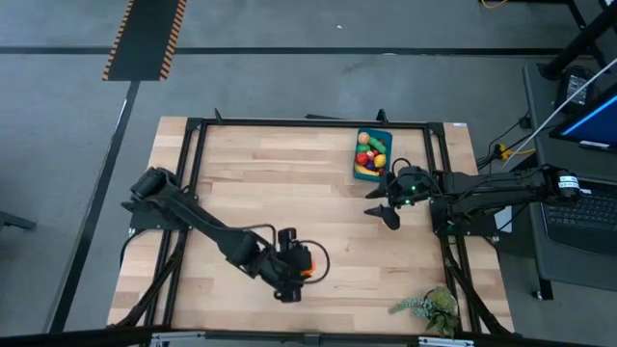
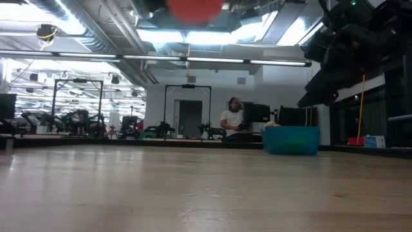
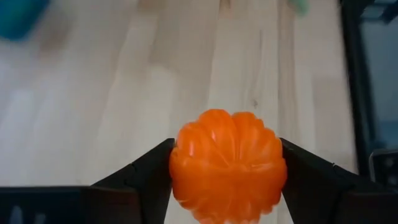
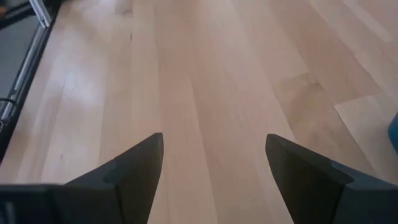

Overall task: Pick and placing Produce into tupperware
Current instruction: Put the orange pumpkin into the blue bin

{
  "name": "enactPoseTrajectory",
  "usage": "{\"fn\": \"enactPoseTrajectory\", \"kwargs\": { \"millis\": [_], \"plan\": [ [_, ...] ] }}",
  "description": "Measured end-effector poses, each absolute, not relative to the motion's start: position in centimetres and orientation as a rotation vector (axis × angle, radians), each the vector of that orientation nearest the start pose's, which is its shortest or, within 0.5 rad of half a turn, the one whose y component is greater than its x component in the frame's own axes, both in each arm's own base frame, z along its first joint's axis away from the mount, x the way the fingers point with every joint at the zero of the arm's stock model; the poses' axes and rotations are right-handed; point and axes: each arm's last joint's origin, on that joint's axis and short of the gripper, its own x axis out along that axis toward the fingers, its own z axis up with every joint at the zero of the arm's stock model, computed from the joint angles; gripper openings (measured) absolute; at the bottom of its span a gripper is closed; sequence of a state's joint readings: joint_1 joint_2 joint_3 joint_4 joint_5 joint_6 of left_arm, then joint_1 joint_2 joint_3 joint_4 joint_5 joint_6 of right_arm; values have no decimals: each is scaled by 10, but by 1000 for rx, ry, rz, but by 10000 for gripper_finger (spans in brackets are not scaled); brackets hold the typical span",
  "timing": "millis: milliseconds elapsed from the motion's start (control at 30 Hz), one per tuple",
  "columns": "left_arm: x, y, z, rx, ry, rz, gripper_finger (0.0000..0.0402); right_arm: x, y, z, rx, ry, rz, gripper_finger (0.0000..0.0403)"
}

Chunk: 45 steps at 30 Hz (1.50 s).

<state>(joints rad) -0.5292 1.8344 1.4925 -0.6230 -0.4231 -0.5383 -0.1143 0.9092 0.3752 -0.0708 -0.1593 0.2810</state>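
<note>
Produce is nearly all packed, judging by the high view: the blue tupperware (image 1: 371, 154) at the far right of the surface (image 1: 289, 193) already holds a heap of coloured pieces (image 1: 369, 151), red, yellow and green among them, though they are too small to name one by one. No loose piece shows on the bare wood. One item is out of the box: an orange ribbed piece, pumpkin-like (image 3: 227, 167), clamped between the jaws of the left gripper (image 1: 294, 275) at the near middle of the surface, well apart from the container. In the low view it appears as a blur at the top (image 2: 195, 9), so it seems lifted clear of the wood.

The right gripper (image 1: 386, 214) hangs just near of the tupperware with its jaws apart and nothing between them. A leafy green sprig (image 1: 429, 306) lies at the near right corner; it is not part of the load.

What looks left is carrying the orange piece across to the far right and dropping it into the box; after that the job appears finished.
</note>
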Motion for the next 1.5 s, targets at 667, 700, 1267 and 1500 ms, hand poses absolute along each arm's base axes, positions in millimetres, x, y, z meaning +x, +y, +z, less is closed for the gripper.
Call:
{"fn": "enactPoseTrajectory", "kwargs": {
  "millis": [667,700,1267,1500],
  "plan": [
    [374,-122,260,54,877,58,235,182,-9,193,276,509,247,284],
    [376,-116,258,54,887,56,235,183,-9,195,264,485,262,284],
    [393,-9,237,-61,884,-115,235,190,14,206,-358,324,147,284],
    [394,12,237,-71,858,-162,235,189,24,206,-569,330,96,284]
  ]
}}
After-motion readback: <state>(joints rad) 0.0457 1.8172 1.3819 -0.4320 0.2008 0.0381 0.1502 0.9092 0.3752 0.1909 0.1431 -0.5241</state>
